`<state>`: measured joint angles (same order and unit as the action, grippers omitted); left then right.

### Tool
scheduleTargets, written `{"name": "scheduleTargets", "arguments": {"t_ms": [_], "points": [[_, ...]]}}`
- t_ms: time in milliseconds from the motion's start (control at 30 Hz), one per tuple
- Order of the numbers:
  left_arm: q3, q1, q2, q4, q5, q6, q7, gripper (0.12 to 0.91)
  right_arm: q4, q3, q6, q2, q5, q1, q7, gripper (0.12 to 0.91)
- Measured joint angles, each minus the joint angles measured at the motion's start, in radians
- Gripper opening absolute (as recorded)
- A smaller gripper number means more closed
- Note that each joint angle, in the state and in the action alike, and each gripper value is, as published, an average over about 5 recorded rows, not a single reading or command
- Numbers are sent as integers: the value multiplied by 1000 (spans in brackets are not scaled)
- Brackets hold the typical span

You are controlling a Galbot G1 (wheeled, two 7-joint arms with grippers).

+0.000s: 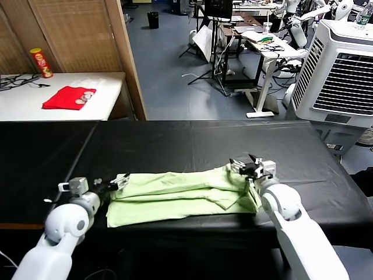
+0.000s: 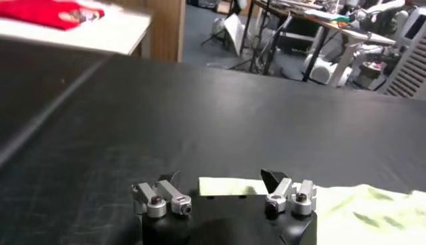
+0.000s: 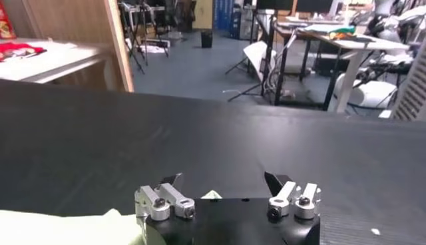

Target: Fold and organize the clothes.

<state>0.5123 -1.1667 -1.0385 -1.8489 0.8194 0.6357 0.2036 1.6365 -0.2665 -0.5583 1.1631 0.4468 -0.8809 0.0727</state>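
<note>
The left tool (image 1: 120,182) stands wide open at the T-shirt's (image 1: 180,195) left end, holding nothing; the right tool (image 1: 252,168) stands equally wide open at the far right corner, also holding nothing; the folded T-shirt lies flat between both tools, near the black desk's (image 1: 175,143) front edge, its long axis running left to right.
</note>
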Motion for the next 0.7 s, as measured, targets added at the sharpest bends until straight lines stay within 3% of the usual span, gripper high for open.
{"name": "scheduleTargets", "arguments": {"t_ms": [233, 333, 433, 600, 700], "points": [[-2, 5, 0, 38, 5, 1, -20, 769, -40, 12, -1, 12, -15, 12, -8, 762], [-1, 6, 1, 45, 8, -2, -29, 654, -48, 12, 0, 16, -22, 11, -9, 667], [-2, 9, -1, 52, 7, -7, -39, 491, -56, 10, 5, 25, -35, 7, -6, 549], [-10, 13, -16, 64, -43, -36, -43, 208, -61, 7, 30, 47, -60, -7, 20, 282], [-16, 11, -25, 70, -103, -69, -44, 128, -56, 3, 50, 61, -79, -18, 44, 167]]}}
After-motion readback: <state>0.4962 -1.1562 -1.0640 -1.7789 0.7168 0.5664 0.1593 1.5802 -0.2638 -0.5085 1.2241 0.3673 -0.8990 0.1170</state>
